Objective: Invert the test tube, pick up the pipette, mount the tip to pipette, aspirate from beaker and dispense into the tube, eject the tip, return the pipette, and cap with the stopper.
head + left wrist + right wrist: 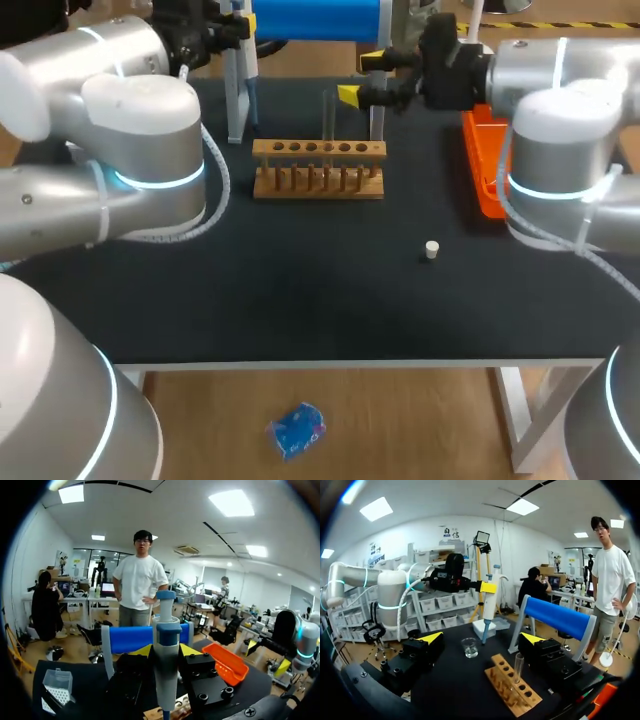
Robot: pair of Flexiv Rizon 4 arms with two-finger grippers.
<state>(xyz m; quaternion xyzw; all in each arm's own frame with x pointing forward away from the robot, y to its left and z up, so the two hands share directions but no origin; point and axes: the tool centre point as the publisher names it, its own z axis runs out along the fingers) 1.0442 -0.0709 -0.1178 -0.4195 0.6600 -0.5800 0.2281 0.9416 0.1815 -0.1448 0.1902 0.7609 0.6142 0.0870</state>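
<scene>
The right end effector [362, 79] is seen open and empty in the head view. From the left wrist, the left end effector [165, 652] is clamped on the white-and-blue plastic pipette [165, 625]. From the right wrist, it is held vertical, nozzle down, near the white tip box [481, 628]. Tip mounting is judged in hand, needing alignment and then a straight downward press.
</scene>
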